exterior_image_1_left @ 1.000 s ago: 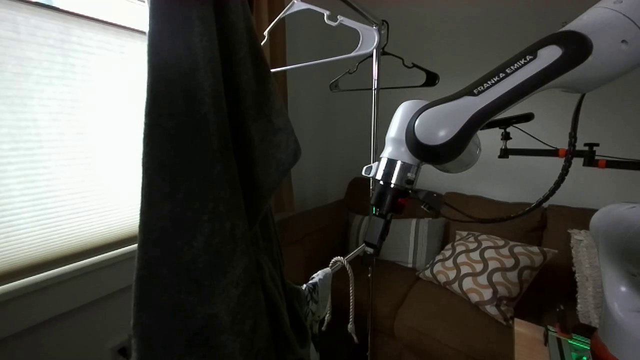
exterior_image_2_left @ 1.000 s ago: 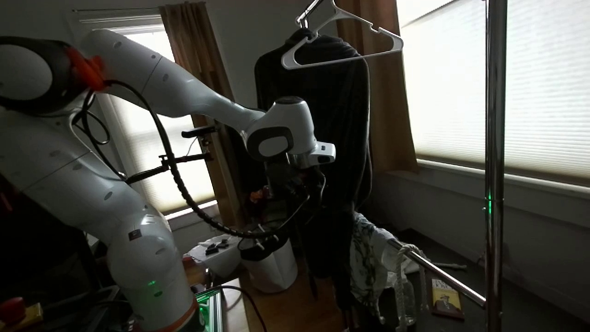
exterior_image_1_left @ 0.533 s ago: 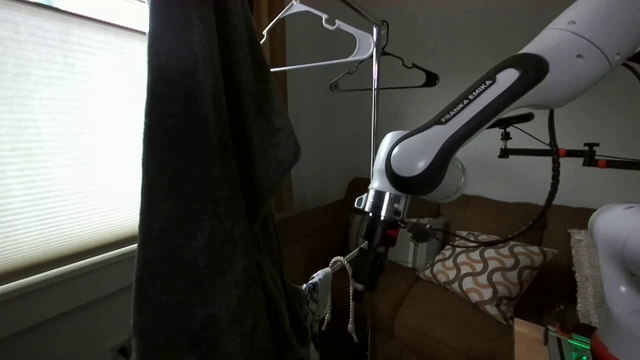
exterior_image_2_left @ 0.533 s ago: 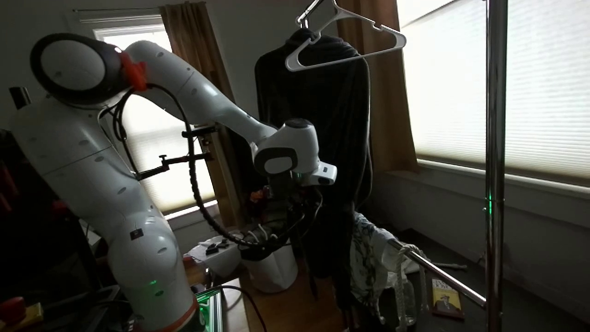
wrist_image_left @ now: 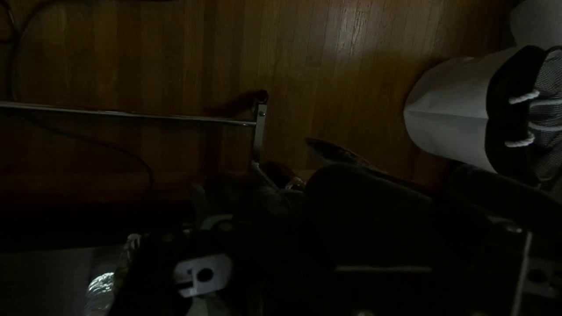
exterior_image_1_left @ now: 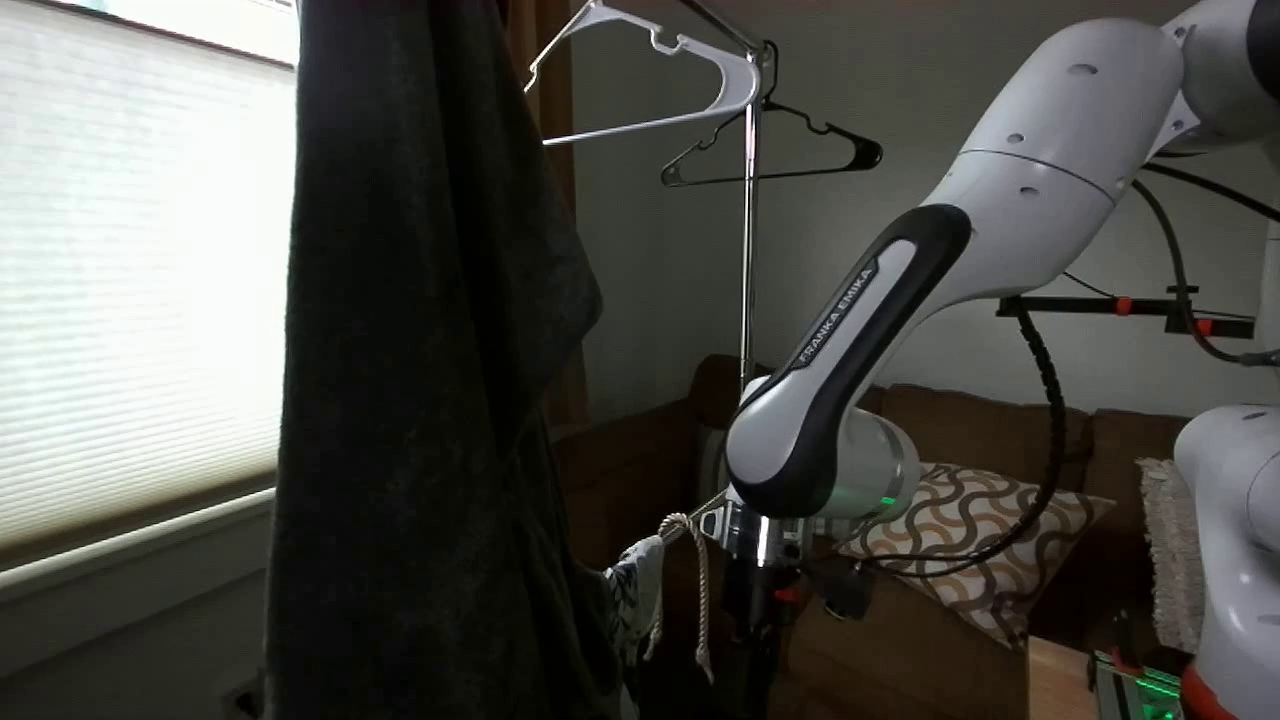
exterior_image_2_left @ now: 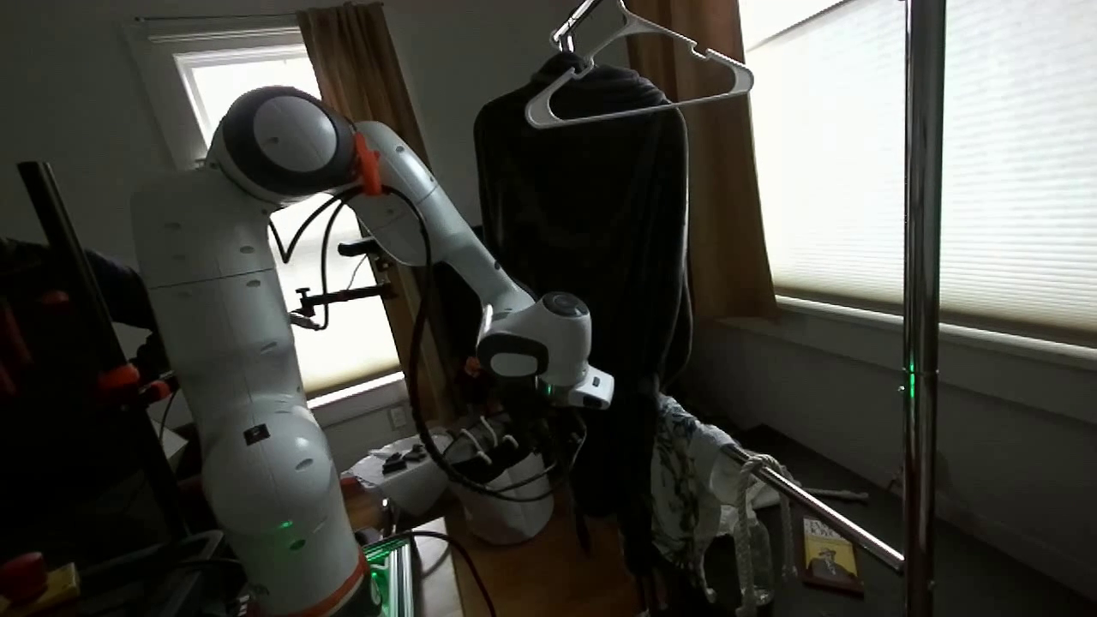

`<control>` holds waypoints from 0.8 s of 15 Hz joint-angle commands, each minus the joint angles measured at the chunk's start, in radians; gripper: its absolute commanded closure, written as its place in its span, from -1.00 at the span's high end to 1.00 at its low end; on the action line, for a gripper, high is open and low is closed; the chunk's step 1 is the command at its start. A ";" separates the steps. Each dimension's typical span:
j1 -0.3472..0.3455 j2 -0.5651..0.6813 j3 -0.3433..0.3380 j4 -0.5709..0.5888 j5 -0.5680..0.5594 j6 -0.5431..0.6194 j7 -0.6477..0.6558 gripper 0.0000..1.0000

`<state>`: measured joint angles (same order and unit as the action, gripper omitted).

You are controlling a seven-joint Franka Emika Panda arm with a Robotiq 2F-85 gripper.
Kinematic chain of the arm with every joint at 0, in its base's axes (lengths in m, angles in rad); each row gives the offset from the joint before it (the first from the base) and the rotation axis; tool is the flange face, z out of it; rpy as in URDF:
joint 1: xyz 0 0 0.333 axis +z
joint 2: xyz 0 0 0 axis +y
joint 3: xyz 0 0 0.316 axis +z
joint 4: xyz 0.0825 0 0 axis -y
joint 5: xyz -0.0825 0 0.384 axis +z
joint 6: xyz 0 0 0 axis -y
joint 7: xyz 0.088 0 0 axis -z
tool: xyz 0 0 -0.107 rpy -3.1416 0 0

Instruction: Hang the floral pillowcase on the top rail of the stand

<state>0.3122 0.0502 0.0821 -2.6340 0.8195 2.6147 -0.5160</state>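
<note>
One white hanger [exterior_image_2_left: 638, 112]: high up in an exterior view, in front of the dark garment [exterior_image_2_left: 591, 214] and near the top rail [exterior_image_2_left: 579, 17].
Floral pillowcase [exterior_image_2_left: 677, 480]: draped over the lower rail [exterior_image_2_left: 844, 524], well below the top rail, just beside the dark garment.
Rope [exterior_image_2_left: 743, 536]: white, looped over the lower rail between pillowcase and chrome post [exterior_image_2_left: 922, 300], with dangling ends.
Book [exterior_image_2_left: 830, 553]: yellow-covered, seen beneath the lower rail.
Robot arm [exterior_image_2_left: 210, 334]: arched across from the left of the picture, bent down before the dark garment.
Black hanger [exterior_image_1_left: 863, 155]: in an exterior view, hooked near the top of the chrome post.
Gripper [exterior_image_1_left: 745, 685]: pointed downward there, right of the rope in picture, apart from the pillowcase; very dark, with tips hard to make out.
Patterned cushion [exterior_image_1_left: 1010, 570]: on the brown couch [exterior_image_1_left: 960, 420], partly behind the robot arm.
Fingers [wrist_image_left: 219, 267]: spread wide in the dim wrist view, with dark shapes beyond, too murky to name.
Chrome bar [wrist_image_left: 127, 115]: running across over wooden floor [wrist_image_left: 333, 79].
White hamper [wrist_image_left: 448, 105]: near the right edge, with dark band and pale cords at the mouth.
</note>
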 commanded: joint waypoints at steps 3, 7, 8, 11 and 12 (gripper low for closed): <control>-0.044 0.023 0.064 0.005 -0.047 0.071 0.046 1.00; -0.021 0.138 0.136 0.035 0.223 0.213 -0.158 1.00; -0.028 0.165 0.165 0.049 0.309 0.212 -0.233 1.00; -0.021 0.270 0.226 0.059 0.511 0.285 -0.378 1.00; -0.015 0.310 0.247 0.064 0.587 0.345 -0.443 1.00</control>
<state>0.2839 0.2378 0.2802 -2.5981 1.2342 2.8400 -0.8202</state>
